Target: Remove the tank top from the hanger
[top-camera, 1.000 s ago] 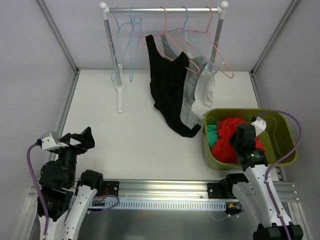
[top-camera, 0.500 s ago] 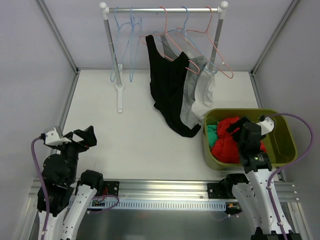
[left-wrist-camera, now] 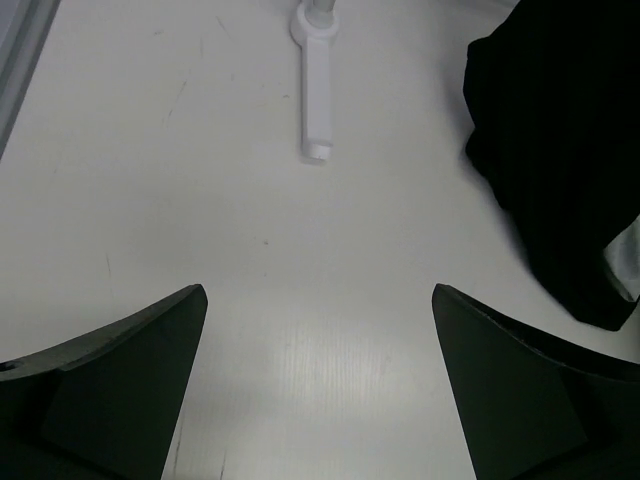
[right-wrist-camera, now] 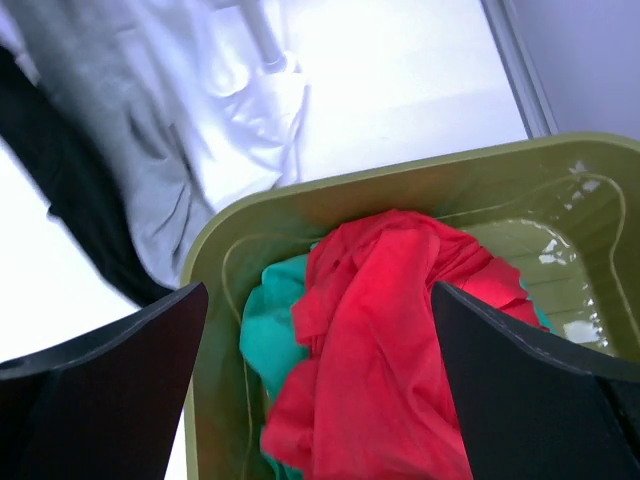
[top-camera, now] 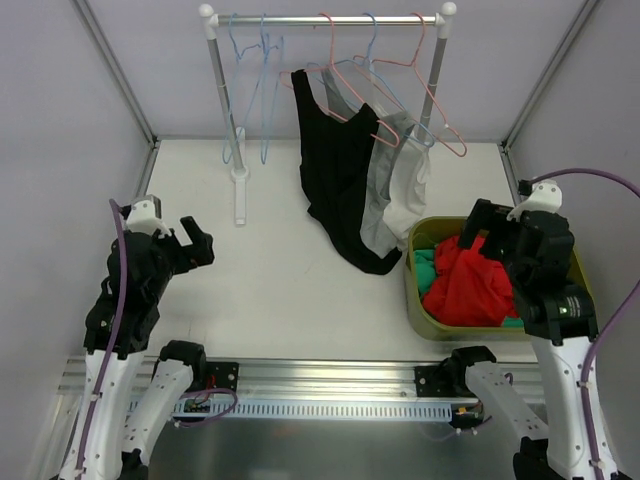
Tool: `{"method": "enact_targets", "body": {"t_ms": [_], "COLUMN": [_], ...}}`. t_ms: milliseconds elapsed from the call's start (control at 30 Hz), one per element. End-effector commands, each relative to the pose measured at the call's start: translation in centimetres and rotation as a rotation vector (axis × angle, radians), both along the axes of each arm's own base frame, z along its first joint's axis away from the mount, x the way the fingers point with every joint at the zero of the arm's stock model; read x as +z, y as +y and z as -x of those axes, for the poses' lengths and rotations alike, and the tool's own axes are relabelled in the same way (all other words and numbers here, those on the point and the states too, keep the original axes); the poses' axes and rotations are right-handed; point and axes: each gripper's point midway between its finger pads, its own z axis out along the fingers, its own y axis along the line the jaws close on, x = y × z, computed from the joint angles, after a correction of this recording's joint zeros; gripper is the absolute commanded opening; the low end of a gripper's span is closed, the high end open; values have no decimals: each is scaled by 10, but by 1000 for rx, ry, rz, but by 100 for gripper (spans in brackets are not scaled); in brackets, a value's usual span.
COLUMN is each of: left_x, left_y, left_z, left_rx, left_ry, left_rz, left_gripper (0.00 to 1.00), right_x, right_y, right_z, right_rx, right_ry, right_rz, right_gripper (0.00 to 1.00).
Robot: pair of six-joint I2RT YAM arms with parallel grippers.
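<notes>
A black tank top hangs from a pink hanger on the rack, with a grey one and a white one behind it to the right. My left gripper is open over bare table, left of the black top; nothing is between its fingers. My right gripper hovers open above the olive bin, over a red garment that lies loose in it.
A teal garment lies under the red one in the bin. Empty blue hangers hang at the rack's left end. The rack's white foot lies ahead of the left gripper. Grey side walls close in the table.
My right gripper opened, let go of the red garment in the bin and rose above it. My left arm sank a little and swung forward towards the table's middle, still open.
</notes>
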Motion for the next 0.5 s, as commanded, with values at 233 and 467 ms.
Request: {"method": "enact_targets", "body": {"t_ms": [233, 467], "left_x": [57, 34], "left_y": [26, 26], "left_z": [33, 37], "left_rx": [53, 49], "left_ry": [-180, -171], "left_rz": [-120, -124], "left_gripper": [99, 99], "right_x": [37, 7], "right_y": [-15, -30], "right_z": [102, 134], "right_rx": [140, 153], "right_ry": [-52, -90], "right_rz": [191, 215], "right_gripper": [100, 99]}}
